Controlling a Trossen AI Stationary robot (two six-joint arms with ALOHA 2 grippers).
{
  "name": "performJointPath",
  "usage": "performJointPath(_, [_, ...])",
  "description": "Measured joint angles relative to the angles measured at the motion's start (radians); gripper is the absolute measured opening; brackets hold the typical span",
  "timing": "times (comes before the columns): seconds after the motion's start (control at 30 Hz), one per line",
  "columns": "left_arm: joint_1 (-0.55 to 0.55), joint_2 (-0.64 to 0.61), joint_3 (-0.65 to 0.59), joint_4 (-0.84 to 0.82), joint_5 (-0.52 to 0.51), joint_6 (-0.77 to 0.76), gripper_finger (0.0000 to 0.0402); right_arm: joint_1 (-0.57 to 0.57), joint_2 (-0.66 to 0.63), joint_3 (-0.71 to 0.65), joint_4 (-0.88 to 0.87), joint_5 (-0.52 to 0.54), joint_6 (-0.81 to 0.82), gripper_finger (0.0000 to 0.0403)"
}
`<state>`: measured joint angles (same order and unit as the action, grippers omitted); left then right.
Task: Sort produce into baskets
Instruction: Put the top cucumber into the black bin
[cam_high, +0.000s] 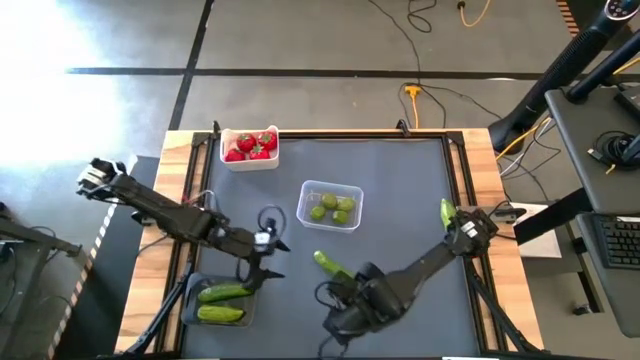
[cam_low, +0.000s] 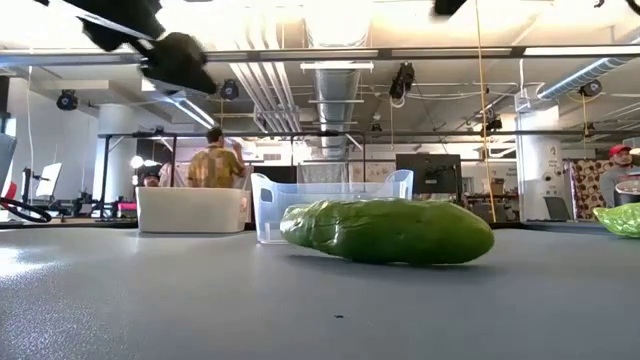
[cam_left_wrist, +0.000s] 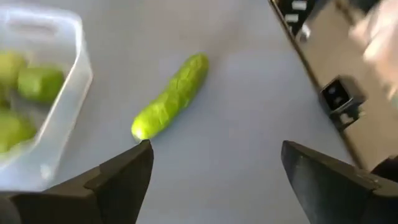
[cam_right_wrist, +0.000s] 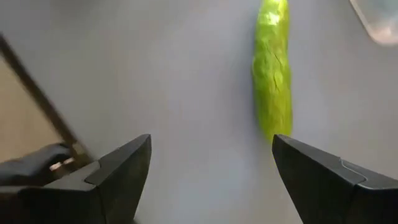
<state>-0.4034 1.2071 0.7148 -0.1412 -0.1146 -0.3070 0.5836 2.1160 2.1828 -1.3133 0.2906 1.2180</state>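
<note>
Right gripper (cam_right_wrist: 211, 168) spread wide and empty, hanging high beside the loose cucumber (cam_high: 331, 264) on the grey mat in front of the clear tub (cam_high: 330, 205). Left gripper (cam_left_wrist: 214, 177) parted too, gripping nothing, well above the bare mat beside the dark tray (cam_high: 222, 303) with two cucumbers in it. Best to straddle that cucumber across its middle, fingers square to its length. Close gently; glossy skin, likely to roll. Then across to the dark tray.

- My right gripper (cam_right_wrist: 211, 180) has its fingers spread wide above bare grey table (cam_right_wrist: 155, 74).
- A cucumber (cam_right_wrist: 272, 68) lies just ahead, near one fingertip.
</note>
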Motion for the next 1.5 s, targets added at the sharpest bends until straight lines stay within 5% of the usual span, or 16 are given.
performJointPath(0.47, [0.026, 0.527, 0.405, -0.168, 0.053, 0.361, 0.0322, 0.159, -0.005, 0.036, -0.091, 0.000, 0.477, 0.0326])
performJointPath(0.83, [0.112, 0.711, 0.554, -0.157, 0.054, 0.545, 0.0322, 0.252, -0.005, 0.036, -0.094, -0.005, 0.773, 0.0325])
performJointPath(1.07, [0.150, 0.815, 0.562, -0.164, 0.090, 0.535, 0.0307, 0.276, -0.005, 0.036, -0.091, -0.002, 0.825, 0.0325])
performJointPath(1.27, [0.148, 0.827, 0.560, -0.163, 0.114, 0.495, 0.0262, 0.276, -0.005, 0.036, -0.089, -0.002, 0.777, 0.0325])
performJointPath(1.5, [0.148, 0.810, 0.595, -0.258, 0.150, 0.399, 0.0148, 0.271, -0.005, 0.036, -0.105, -0.001, 0.692, 0.0325])
